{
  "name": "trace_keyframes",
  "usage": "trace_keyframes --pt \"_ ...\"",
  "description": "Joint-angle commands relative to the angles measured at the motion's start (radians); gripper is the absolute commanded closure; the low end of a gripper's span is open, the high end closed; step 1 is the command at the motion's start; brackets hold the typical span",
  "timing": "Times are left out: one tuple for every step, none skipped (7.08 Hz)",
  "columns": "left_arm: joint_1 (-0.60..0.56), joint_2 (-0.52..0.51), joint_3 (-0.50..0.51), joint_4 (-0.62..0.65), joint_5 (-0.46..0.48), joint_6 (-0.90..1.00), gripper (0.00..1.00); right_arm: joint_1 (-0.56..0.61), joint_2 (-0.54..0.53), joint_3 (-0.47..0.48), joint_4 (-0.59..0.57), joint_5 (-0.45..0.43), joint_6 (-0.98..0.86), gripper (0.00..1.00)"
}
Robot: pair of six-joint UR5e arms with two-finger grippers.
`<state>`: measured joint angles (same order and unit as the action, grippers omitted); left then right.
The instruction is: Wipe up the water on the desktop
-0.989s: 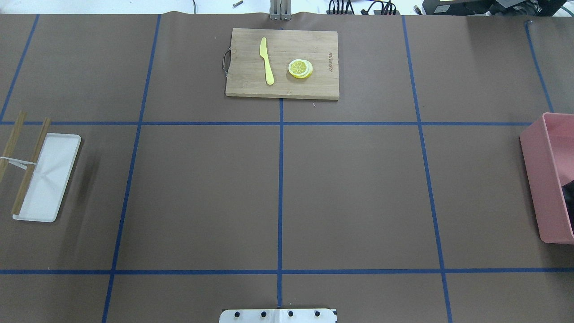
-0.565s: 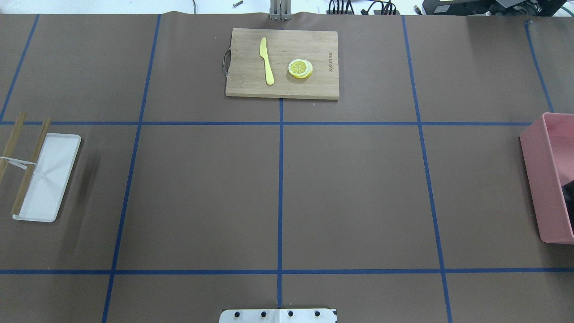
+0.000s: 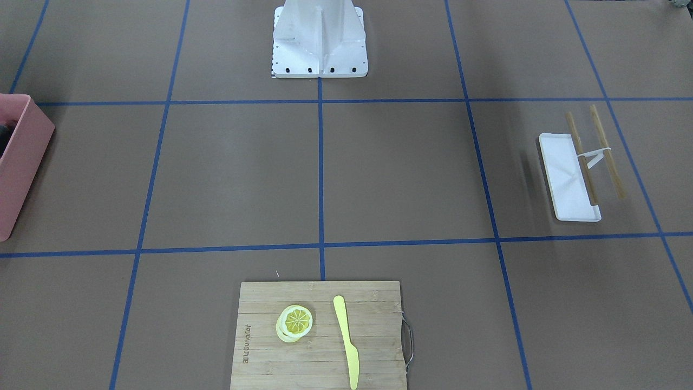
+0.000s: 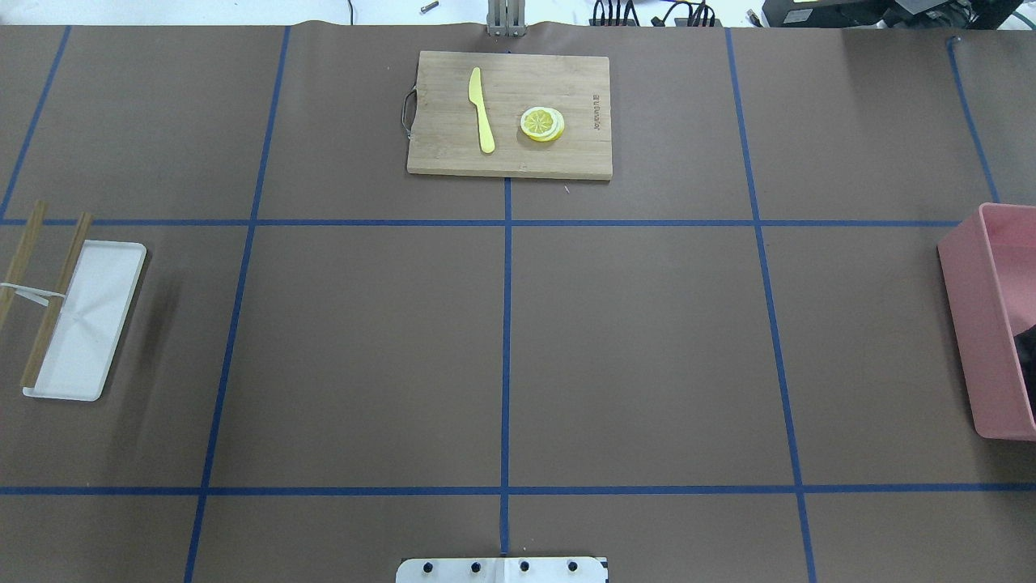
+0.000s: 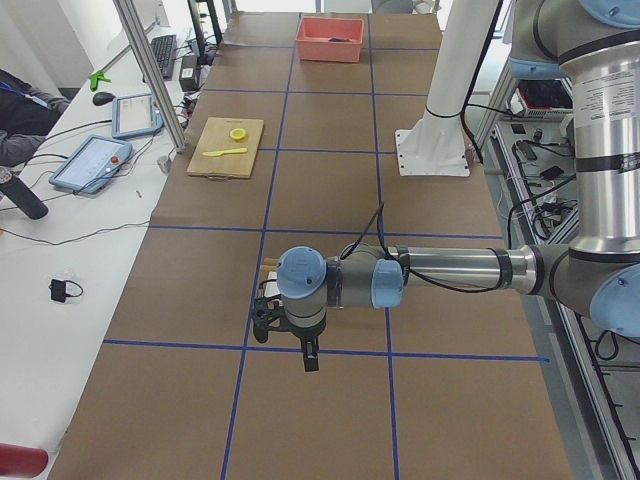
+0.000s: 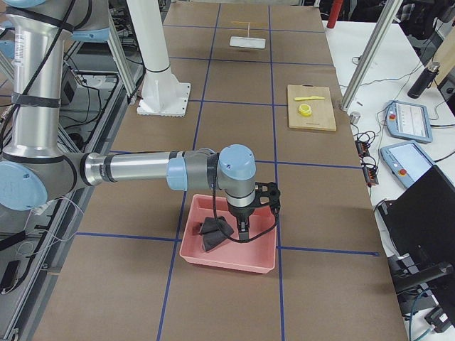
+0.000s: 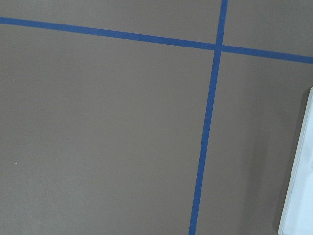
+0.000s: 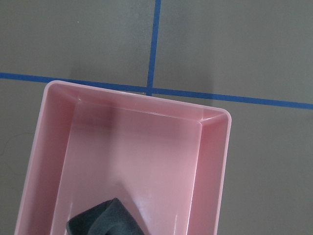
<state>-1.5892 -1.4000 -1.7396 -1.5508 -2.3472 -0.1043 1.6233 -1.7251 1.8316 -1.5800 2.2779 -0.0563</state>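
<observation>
Right tool (image 6: 244,229) above dark cloth (image 6: 212,229) in pink bin (image 6: 227,261), lower centre. Left tool (image 5: 306,354) above surface (image 5: 320,190). Cannot tell either tool's opening.

You've got two matching arms. Left arm (image 5: 450,268): silver tube links, grey joints, light-blue round caps, a thin black cable (image 5: 379,225) looping off the wrist, black left pincer (image 5: 298,345). Right arm (image 6: 135,168): same colours, its own black cable loop, black right pincer (image 6: 243,229). White flared pedestal (image 3: 319,38), black screws (image 3: 309,70) along its base plate.
</observation>
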Motion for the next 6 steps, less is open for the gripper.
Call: trace_keyframes --pt "0.000 0.001 0.000 0.002 0.000 0.000 0.02 0.000 -0.010 0.002 0.000 0.000 -0.001 0.00" --pt "0.000 0.003 0.002 0.000 0.000 0.000 0.02 0.000 -0.017 0.015 0.000 0.000 -0.001 0.00" --pt "0.000 0.004 0.003 0.000 0.000 0.000 0.02 0.000 -0.025 0.029 -0.001 0.000 -0.001 0.00" --pt "0.000 0.006 0.005 0.000 0.000 0.000 0.02 0.000 -0.034 0.037 0.000 0.000 -0.001 0.00" --pt "0.000 0.004 0.008 0.000 0.000 0.000 0.02 0.000 -0.034 0.037 0.000 -0.001 -0.001 0.00" --pt "0.000 0.004 0.008 0.000 -0.001 0.000 0.02 0.000 -0.036 0.037 0.000 0.000 -0.001 0.00"
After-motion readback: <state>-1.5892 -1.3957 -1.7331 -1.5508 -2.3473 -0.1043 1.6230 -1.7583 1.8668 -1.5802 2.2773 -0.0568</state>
